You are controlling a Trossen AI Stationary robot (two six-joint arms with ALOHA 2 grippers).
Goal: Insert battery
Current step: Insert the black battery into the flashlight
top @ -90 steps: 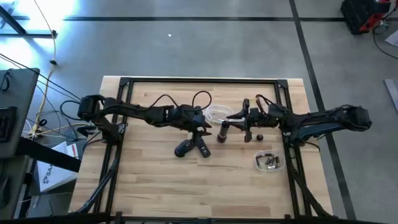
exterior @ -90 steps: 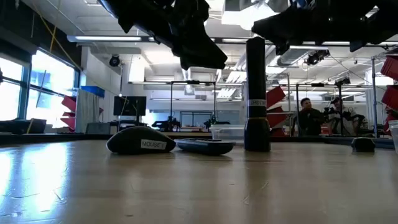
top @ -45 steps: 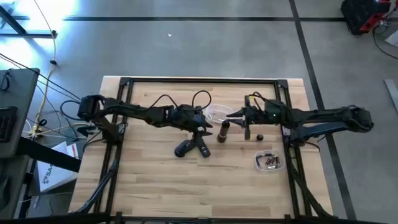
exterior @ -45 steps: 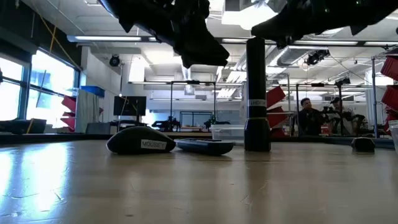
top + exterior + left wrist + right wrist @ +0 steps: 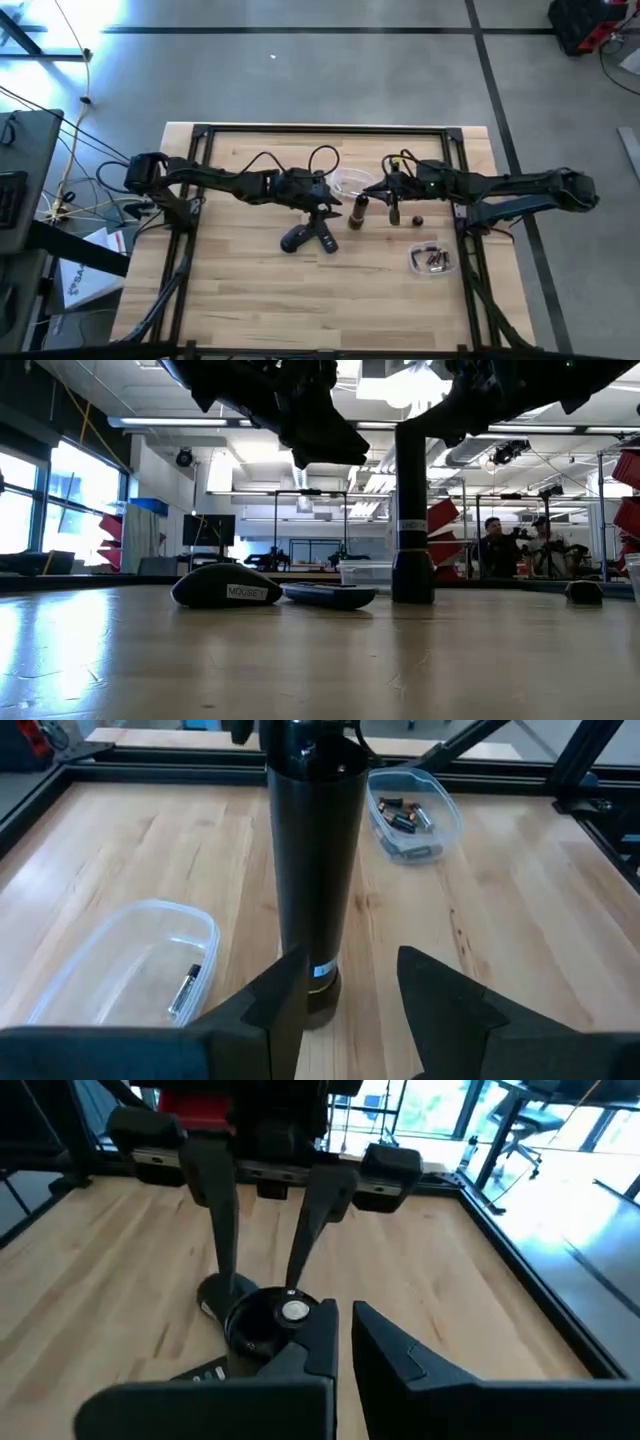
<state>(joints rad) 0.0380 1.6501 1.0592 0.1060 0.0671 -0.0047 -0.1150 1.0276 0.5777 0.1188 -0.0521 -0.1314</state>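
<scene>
Right wrist view: my right hand [image 5: 345, 1342] is nearly shut just above the flashlight [image 5: 272, 1320], one tall dark tube standing upright on the worktop [image 5: 250, 290] with a battery end showing in its open top. My left hand [image 5: 345, 985] is spread beside its upper part. I count two clear tubs [image 5: 130, 955].

Flashlight [image 5: 411, 510] top behind right arm

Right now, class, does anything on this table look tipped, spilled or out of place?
Nothing is tipped or spilled. The flashlight tube stands upright, left gripper beside its upper part, right gripper above its top. Batteries sit inside their clear tub. Only oddity: a small dark cap-like piece lies alone on the table.
</scene>
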